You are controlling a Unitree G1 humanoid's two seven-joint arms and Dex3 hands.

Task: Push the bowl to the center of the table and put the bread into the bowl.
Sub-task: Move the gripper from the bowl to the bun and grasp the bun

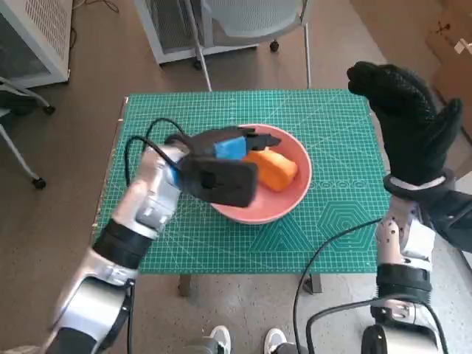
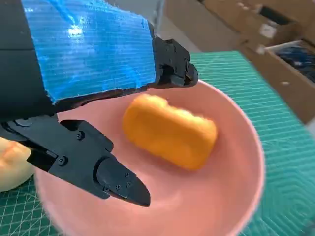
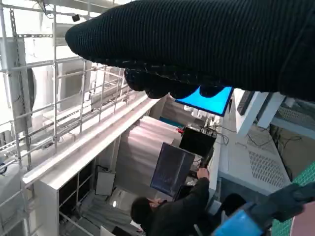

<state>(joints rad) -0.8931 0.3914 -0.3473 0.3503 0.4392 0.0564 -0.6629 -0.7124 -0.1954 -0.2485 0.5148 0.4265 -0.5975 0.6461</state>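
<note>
A pink bowl [image 1: 291,199] stands near the middle of the green mat [image 1: 332,118]. An orange bread roll [image 1: 274,168] lies inside it. My left hand [image 1: 221,166] hovers over the bowl's left half, fingers spread and holding nothing. In the left wrist view the black fingers [image 2: 103,172] stand apart on both sides of the bread [image 2: 170,132], clear of it, above the bowl [image 2: 236,147]. My right hand [image 1: 409,122] is lifted high at the table's right edge, gloved fingers up, empty. The right wrist view shows the glove [image 3: 206,44] against the room.
A pale rounded object [image 2: 10,167] lies on the mat just outside the bowl, hidden under my hand in the head view. A chair base [image 1: 243,22] and a white rack [image 1: 33,37] stand beyond the table. A person [image 3: 172,211] sits at monitors.
</note>
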